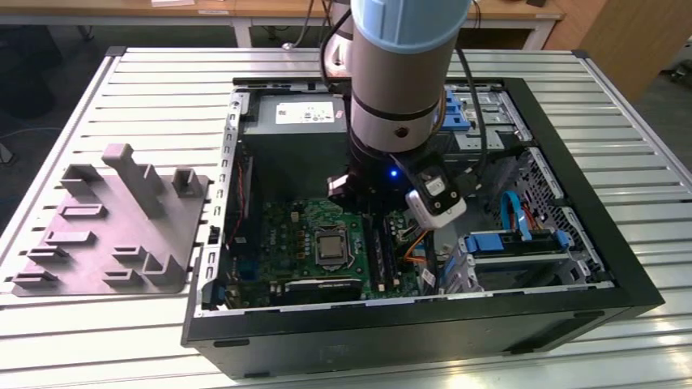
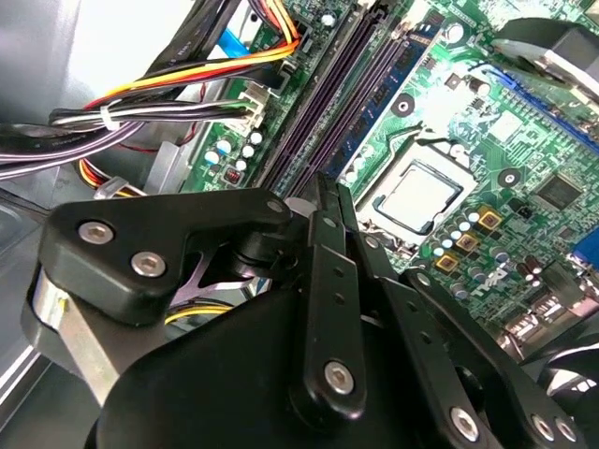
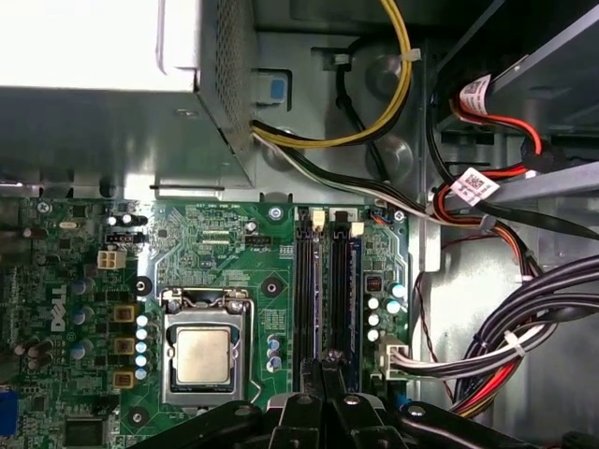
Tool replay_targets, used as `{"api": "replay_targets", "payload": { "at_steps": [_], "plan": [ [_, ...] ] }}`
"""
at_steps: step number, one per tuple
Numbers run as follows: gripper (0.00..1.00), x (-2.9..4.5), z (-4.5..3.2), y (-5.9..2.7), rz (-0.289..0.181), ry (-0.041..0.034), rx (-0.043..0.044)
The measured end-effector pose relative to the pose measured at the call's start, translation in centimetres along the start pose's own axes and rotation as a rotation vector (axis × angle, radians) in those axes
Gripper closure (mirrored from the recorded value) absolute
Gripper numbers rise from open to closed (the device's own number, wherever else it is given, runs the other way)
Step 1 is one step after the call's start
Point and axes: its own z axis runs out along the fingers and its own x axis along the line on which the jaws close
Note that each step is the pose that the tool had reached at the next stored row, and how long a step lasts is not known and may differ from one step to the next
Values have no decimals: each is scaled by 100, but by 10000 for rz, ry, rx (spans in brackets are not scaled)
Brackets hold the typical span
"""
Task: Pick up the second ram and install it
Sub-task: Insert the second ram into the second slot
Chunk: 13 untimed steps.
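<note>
My gripper (image 1: 362,197) reaches down into the open computer case (image 1: 605,203), low over the green motherboard (image 1: 284,235). In both wrist views its black fingers (image 2: 326,201) lie pressed together with nothing showing between them. The gripper (image 3: 328,360) hovers over the far end of the long memory slots (image 3: 309,290). A dark blue stick (image 3: 343,299), which looks like the second ram, stands on edge in one slot (image 2: 386,89) beside the gripper's tips. The bare processor (image 3: 203,355) sits in its socket beside the slots.
Bundled cables (image 3: 524,327) and a yellow lead (image 3: 393,103) run close beside the slots. The power supply (image 1: 292,121) fills the case's far corner, and blue drive brackets (image 1: 519,239) stand at the exterior view's right. A grey slotted fixture (image 1: 113,223) rests on the table outside.
</note>
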Motion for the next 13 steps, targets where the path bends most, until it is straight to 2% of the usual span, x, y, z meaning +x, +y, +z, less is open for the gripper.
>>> {"api": "replay_targets", "payload": {
  "at_steps": [4,7,13],
  "plan": [
    [89,0,2,0,-3,0,-7],
    [89,0,9,0,4,-1,-155],
    [89,2,49,-2,-4,0,-164]
  ]
}}
